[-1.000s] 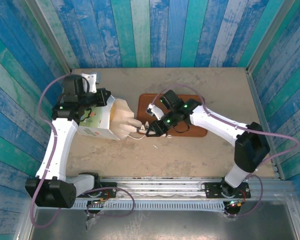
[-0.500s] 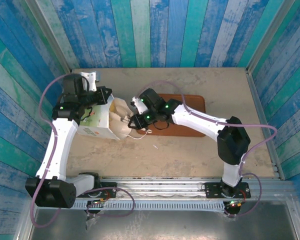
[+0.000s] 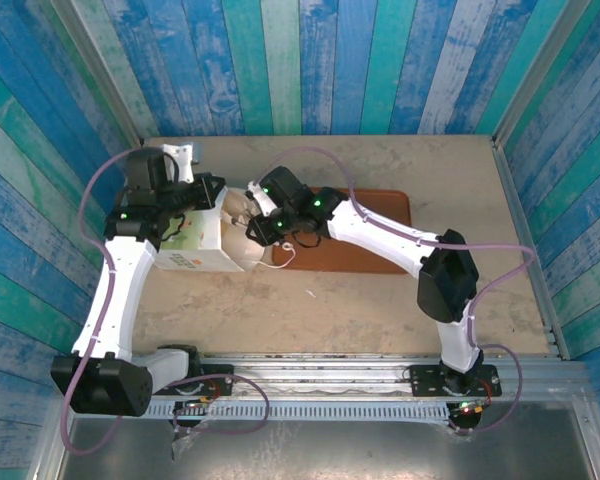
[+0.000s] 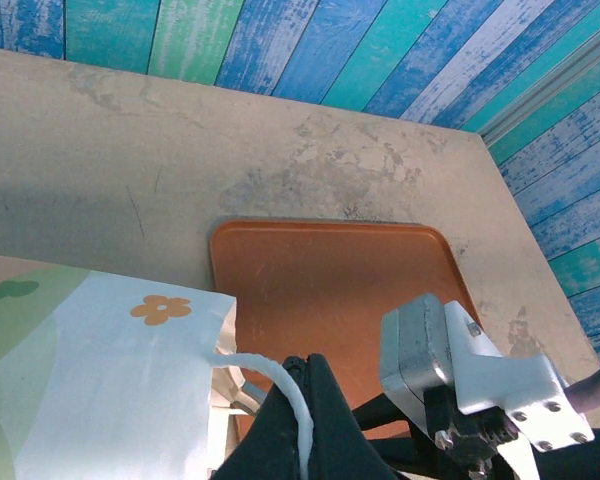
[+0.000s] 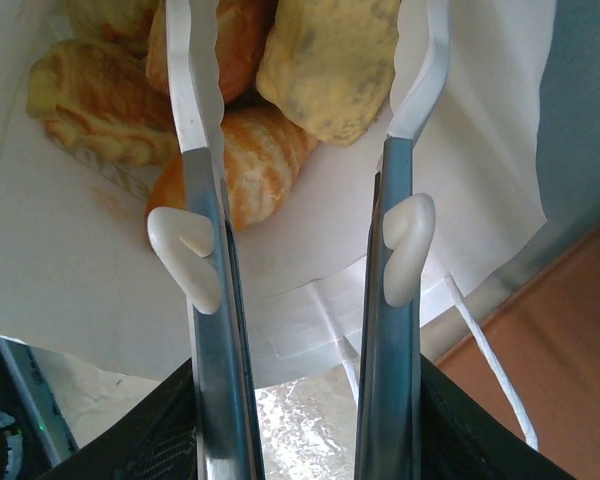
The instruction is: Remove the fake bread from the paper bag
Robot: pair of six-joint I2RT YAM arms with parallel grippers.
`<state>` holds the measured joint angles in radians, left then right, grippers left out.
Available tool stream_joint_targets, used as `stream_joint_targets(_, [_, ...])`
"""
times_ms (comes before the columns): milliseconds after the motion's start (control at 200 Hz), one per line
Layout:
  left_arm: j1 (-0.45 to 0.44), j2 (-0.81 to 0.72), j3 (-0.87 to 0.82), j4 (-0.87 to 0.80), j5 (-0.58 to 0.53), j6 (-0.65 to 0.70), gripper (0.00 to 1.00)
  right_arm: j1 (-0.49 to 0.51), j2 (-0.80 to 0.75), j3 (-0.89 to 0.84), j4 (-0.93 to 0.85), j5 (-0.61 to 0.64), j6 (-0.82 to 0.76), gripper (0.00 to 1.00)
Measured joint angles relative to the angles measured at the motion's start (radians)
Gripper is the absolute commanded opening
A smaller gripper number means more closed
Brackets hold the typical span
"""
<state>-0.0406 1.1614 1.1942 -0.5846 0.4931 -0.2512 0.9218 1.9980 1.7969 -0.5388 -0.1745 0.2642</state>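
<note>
I see scuffed beige table (image 3: 380, 310), blue-green plank walls (image 3: 310, 60) | ridged golden bread (image 5: 325, 70) in white paper bag (image 4: 100, 380) | right gripper (image 5: 308, 40) jaws part open | left gripper (image 4: 302, 395) pinches cord handle (image 4: 265, 368)

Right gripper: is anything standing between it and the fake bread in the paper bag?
Nothing visible. The right gripper is open in the mouth of the paper bag, and the fake bread lies bare at its fingertips.

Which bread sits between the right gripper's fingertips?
The smooth dull-yellow piece; the orange ridged one sits lower-left, the pale ridged one further left.
</note>
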Motion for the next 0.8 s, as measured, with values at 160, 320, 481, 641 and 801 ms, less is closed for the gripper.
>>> stream_joint_targets(160, [0.000,0.000,-0.007,0.002,0.003,0.000,0.00,0.000,0.050,0.072,-0.033,0.003,-0.049,0.47])
stream_joint_targets(320, [0.000,0.000,-0.008,0.008,0.003,0.000,0.00,0.000,0.099,0.116,-0.068,0.015,-0.080,0.43])
stream_joint_targets(481, [0.000,0.000,-0.008,0.015,0.000,-0.002,0.00,-0.001,0.117,0.136,-0.119,0.021,-0.101,0.35])
stream_joint_targets(641, [0.000,0.000,-0.010,0.031,-0.006,-0.016,0.00,-0.001,0.075,0.085,-0.137,0.021,-0.116,0.30])
stream_joint_targets(801, [0.000,0.000,-0.020,0.047,-0.014,-0.033,0.00,-0.002,-0.027,-0.035,-0.159,0.017,-0.128,0.28])
